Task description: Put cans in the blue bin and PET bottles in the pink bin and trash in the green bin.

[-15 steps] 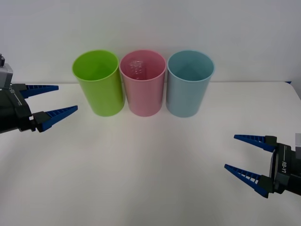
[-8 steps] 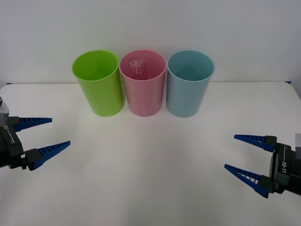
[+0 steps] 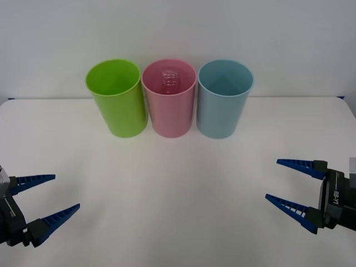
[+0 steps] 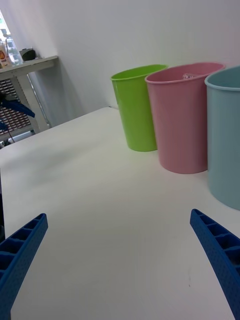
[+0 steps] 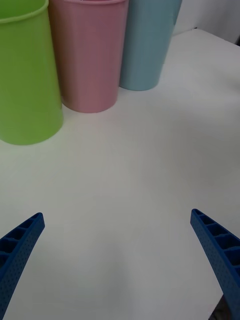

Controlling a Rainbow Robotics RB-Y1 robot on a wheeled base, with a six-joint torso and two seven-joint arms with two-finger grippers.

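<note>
You have three bins standing in a row at the far side of the white table: the green bin on the left, the pink bin in the middle and the blue bin on the right, each just beside the next. Look into the pink bin from the front view and you see the PET bottle standing inside it, its clear crinkled body showing just below the rim.

Your left gripper is moving well above the near left corner of the table, its two blue fingers spread wide apart with nothing between them. It is well apart from the bins, and the bottle lies far ahead of it and to its right.

Your right gripper rests at the near right edge of the table, fingers likewise spread and holding nothing. The bins stand well away from it, ahead and to its left, with the blue bin the nearest.
</note>
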